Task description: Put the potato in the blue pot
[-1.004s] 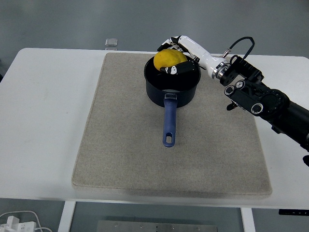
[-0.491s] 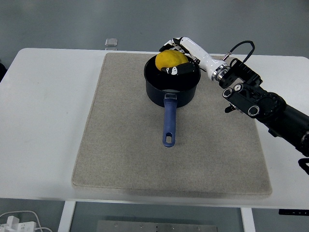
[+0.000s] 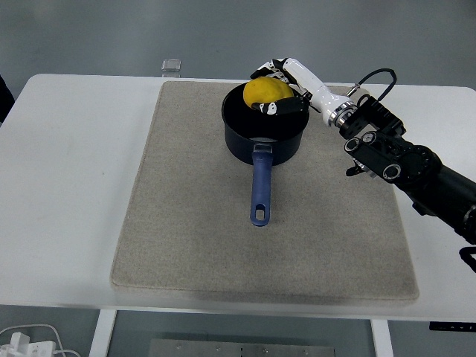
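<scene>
A grey mat point(image 3: 223, 223) covers the middle of the white table point(image 3: 67, 186). At the far side of the mat stands the blue pot point(image 3: 262, 132), dark and round, with its long blue handle point(image 3: 259, 190) pointing to the near edge. Above the pot's opening, at its far rim, is the potato point(image 3: 266, 92): it is bright yellow, smooth and oval. The right hand point(image 3: 281, 88) has its fingers closed around the potato, with the thumb on the near side. A small clear object point(image 3: 172, 65) lies on the far edge of the table.
</scene>
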Action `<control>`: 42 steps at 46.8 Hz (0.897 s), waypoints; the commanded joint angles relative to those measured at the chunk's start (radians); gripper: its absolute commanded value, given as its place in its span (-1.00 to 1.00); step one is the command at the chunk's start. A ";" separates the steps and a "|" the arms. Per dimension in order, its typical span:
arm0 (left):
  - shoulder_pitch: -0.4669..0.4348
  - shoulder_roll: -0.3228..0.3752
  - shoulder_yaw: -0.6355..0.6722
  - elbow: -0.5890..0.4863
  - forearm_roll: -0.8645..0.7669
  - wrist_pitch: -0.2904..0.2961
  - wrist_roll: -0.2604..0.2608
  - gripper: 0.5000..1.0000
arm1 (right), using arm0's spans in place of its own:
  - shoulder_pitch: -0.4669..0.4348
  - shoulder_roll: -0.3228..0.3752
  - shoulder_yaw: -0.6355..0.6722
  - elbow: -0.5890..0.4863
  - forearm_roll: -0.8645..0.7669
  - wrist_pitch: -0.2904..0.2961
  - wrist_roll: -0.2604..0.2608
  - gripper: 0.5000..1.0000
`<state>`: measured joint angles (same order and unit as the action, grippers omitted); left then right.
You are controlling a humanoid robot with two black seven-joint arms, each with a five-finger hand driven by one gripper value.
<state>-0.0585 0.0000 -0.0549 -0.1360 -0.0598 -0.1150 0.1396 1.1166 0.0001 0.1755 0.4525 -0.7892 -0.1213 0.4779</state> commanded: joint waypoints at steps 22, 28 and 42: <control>0.000 0.000 0.000 0.001 0.000 0.000 0.000 0.99 | -0.011 0.000 0.002 0.002 0.004 -0.003 -0.001 0.60; 0.000 0.000 0.000 0.001 0.000 0.000 0.000 0.99 | -0.006 0.000 0.010 0.002 0.008 -0.004 -0.001 0.60; 0.000 0.000 0.000 0.000 0.000 0.000 0.000 0.99 | 0.008 -0.011 0.099 0.002 0.197 0.006 -0.016 0.61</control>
<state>-0.0583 0.0000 -0.0552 -0.1355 -0.0599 -0.1150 0.1396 1.1233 -0.0022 0.2629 0.4548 -0.6583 -0.1163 0.4636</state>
